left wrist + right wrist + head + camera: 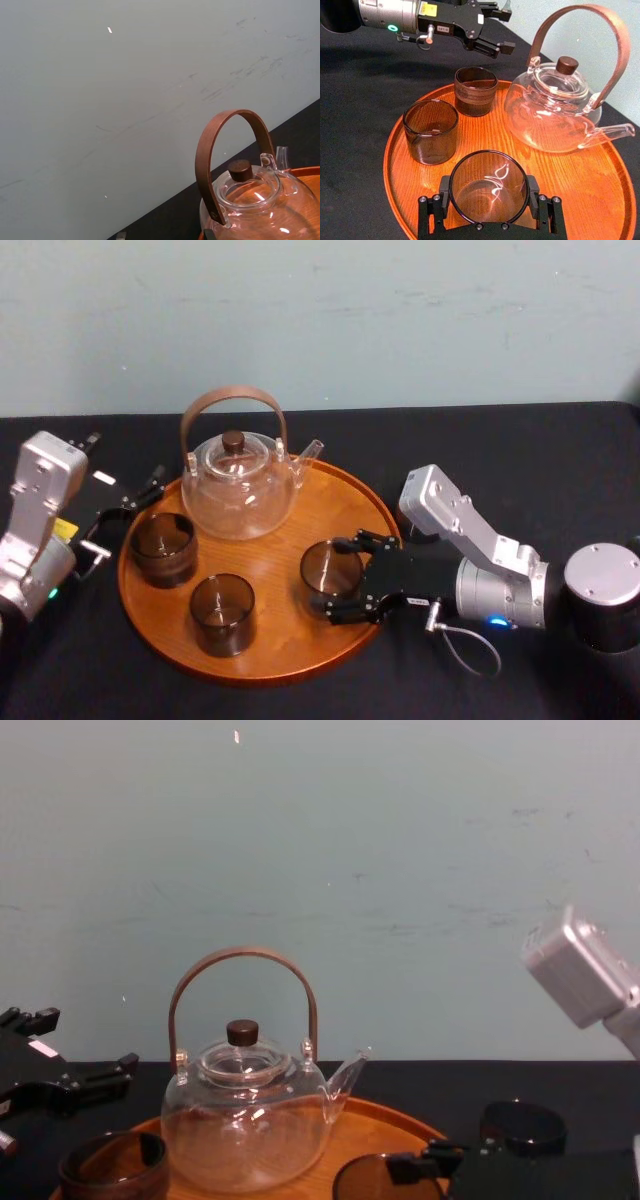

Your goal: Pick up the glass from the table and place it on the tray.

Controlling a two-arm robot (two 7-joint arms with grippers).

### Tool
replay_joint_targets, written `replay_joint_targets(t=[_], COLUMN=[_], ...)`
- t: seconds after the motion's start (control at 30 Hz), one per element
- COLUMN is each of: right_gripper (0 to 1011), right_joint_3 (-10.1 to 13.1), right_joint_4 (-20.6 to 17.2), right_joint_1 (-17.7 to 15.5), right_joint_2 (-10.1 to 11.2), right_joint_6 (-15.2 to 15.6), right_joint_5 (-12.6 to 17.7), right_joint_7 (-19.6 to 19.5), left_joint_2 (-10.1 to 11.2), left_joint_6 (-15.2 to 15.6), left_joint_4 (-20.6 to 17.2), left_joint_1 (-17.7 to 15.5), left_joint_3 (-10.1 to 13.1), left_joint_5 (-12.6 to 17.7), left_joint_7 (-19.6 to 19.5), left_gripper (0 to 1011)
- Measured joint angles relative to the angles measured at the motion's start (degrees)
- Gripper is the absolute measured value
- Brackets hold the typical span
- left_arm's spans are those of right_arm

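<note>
Glass (325,568) gripped by right gripper (342,578), fingers closed on either side of it, just inside right edge of tray (250,675). Whether base is rested on wood cannot be told. Tray laid on table (500,460), toward front edge. Teapot (238,485) set at tray's far edge. Second glass (163,548) stood at left edge, third glass (222,612) nearer front. Left gripper (125,520) held open just off tray's left edge.

Lab setup, black-clothed table (560,450), bare pale wall (400,320)

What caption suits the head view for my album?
Right gripper clasps a smoky glass inside the tray's rim, beside two glasses and a teapot; left gripper hovers at the tray's left.
</note>
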Motion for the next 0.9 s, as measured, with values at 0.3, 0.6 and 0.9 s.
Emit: replay_joint_targets(t=[0.3, 0.6, 0.9], right_gripper=[907, 907, 907], right_joint_3=[-0.5, -0.8, -1.0], right_joint_4=[1.2, 1.8, 2.1], right_joint_1=[0.3, 0.1, 0.1], right_joint_2=[-0.6, -0.8, -0.9], right_joint_6=[0.0, 0.2, 0.4], right_joint_5=[-0.1, -0.1, -0.1], right_joint_7=[0.1, 0.1, -0.1], left_joint_2=[0.0, 0.0, 0.0], left_joint_6=[0.0, 0.0, 0.0], left_joint_4=[0.0, 0.0, 0.0], left_joint_1=[0.0, 0.0, 0.0], left_joint_3=[0.0, 0.0, 0.0], left_joint_5=[0.0, 0.0, 0.0], left_joint_7=[0.0, 0.0, 0.0], left_gripper=[1001, 1001, 1001])
